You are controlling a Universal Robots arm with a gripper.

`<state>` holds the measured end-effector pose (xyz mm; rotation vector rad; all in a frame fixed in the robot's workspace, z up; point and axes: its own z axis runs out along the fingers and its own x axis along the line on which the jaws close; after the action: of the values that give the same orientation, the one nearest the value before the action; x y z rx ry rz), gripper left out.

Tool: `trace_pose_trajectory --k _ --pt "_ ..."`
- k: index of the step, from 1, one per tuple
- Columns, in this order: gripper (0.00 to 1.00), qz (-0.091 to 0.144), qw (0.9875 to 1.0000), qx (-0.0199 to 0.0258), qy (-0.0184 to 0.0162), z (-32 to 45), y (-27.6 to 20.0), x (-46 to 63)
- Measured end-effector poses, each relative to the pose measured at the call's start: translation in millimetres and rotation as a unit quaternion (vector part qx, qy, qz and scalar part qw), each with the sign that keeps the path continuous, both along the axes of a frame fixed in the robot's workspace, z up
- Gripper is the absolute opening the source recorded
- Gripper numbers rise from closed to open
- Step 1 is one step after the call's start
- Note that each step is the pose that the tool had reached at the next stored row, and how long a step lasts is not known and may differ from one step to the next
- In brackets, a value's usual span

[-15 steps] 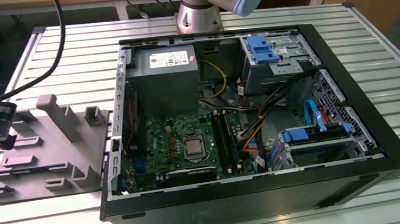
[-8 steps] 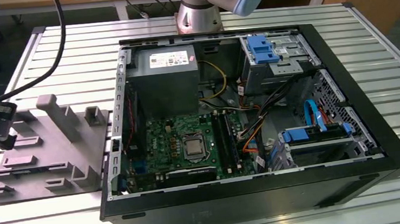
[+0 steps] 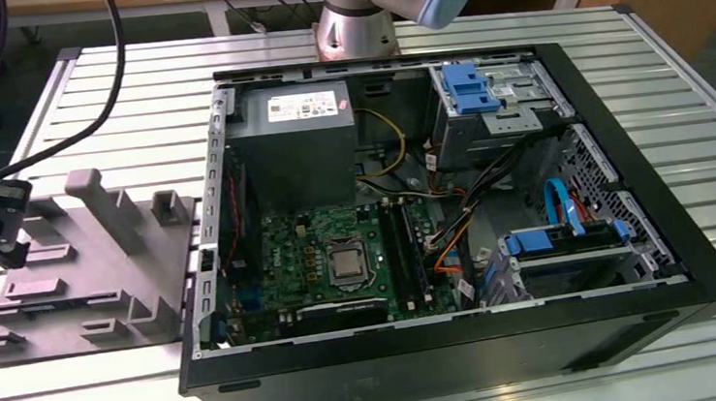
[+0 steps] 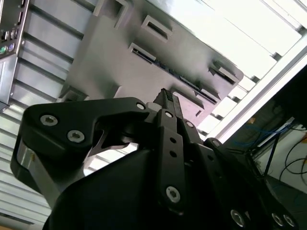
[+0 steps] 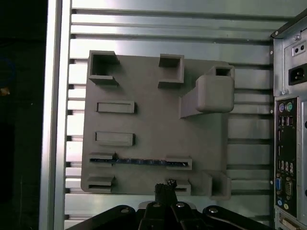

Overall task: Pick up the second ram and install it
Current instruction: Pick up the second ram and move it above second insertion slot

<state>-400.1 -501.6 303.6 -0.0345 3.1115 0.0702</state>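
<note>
Gripper (image 5: 165, 188) fingers are pinched together at the tips and hold nothing. In both wrist views they hang over the near edge of the grey holding fixture (image 5: 153, 120), just short of the second ram (image 5: 139, 161) and apart from it. That ram stands on edge in a long slot of the fixture, seen as a thin dark blue-green line between two raised grey blocks. In the second wrist view it (image 4: 184, 82) runs just beyond the closed fingertips (image 4: 165, 97).

At the far left of the exterior view, the gripper (image 3: 5, 249) hangs over the left edge of the fixture (image 3: 93, 282), which lies on the slatted metal table (image 3: 88, 88). Farther right in that frame, the opened computer case (image 3: 475, 346) fills the middle, with the green motherboard (image 3: 324, 252) in its lower centre. In the first wrist view the case's rear panel (image 5: 288, 143) of ports stands beside the fixture.
</note>
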Motion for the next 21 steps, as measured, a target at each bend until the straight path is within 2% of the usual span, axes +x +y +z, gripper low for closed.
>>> trace_pose_trajectory --k 3,5,8,11,13,16,18,21 --pt "0.10 0.027 0.9996 0.0000 0.0000 -1.2 0.0 0.0" --pt "0.10 0.045 0.9990 0.0000 0.0000 -2.0 0.0 0.0" --pt "0.10 0.073 0.9974 0.0000 0.0000 -3.2 0.0 0.0" --pt "0.10 0.100 0.9950 0.0000 0.0000 -4.4 0.0 0.0" --pt "0.10 0.118 0.9930 0.0000 0.0000 -5.2 0.0 0.0" --pt "0.10 0.145 0.9894 0.0000 0.0000 -6.5 0.0 0.0" --pt "0.10 0.163 0.9867 0.0000 0.0000 -7.3 0.0 0.0" --pt "0.10 0.190 0.9818 0.0000 0.0000 -8.6 0.0 0.0"
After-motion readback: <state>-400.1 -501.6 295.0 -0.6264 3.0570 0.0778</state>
